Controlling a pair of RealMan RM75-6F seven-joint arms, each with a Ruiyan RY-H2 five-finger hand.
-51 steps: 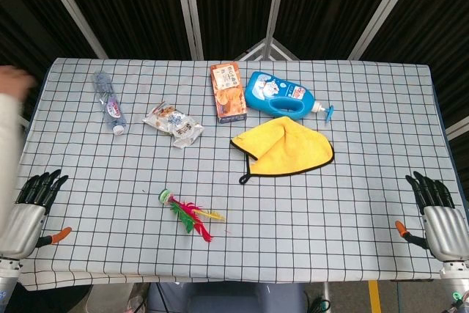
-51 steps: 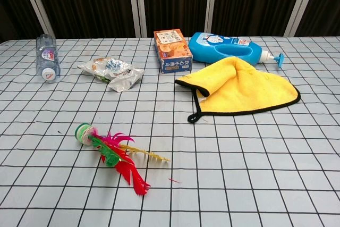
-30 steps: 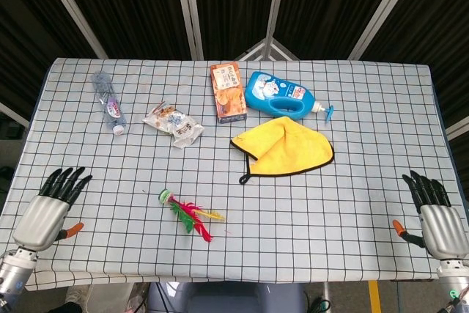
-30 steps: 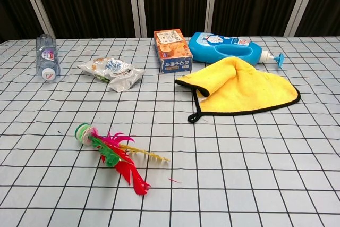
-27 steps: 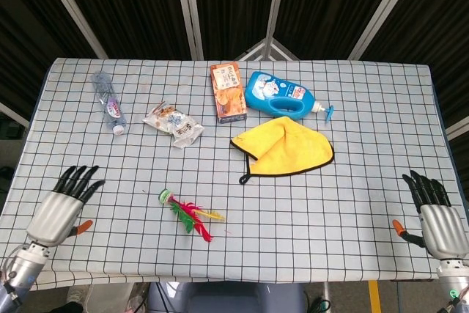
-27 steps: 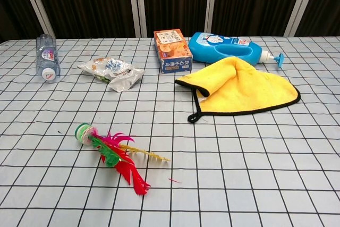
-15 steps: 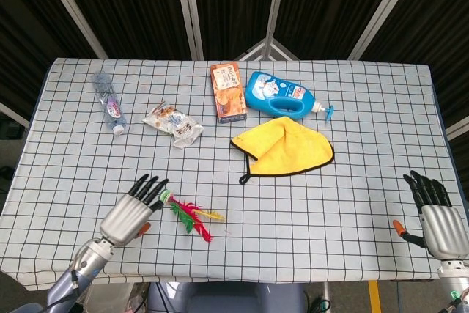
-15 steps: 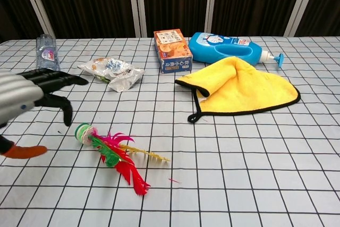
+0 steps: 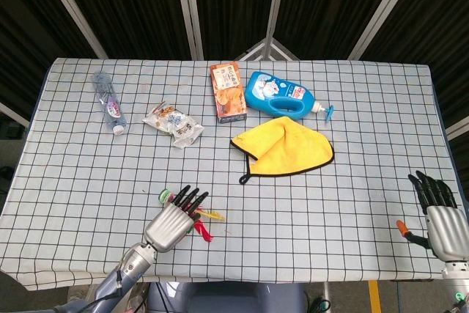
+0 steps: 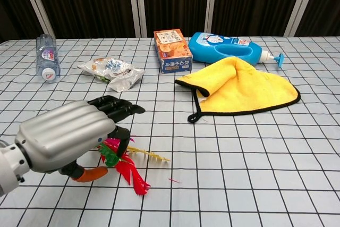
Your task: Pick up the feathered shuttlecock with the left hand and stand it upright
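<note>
left robot hand [image 10: 69,134]: over the shuttlecock, fingers partly closed around it; cannot tell whether it is firmly held yet
right robot hand [image 9: 438,218]: near-right table edge, fingers spread, holding nothing
shuttlecock [image 10: 126,162]: lying flat on the table [image 10: 255,152], near-left area, base partly hidden under left robot hand, red, green and yellow feathers sticking out to the right
yellow cloth [image 9: 288,146]: mid-table, crumpled
blue bottle [image 9: 281,95]: lying on side, just behind yellow cloth
orange box [image 9: 228,91]: beside blue bottle, to its left
snack packet [image 9: 173,123]: left of orange box
water bottle [image 9: 108,102]: far left, lying down
</note>
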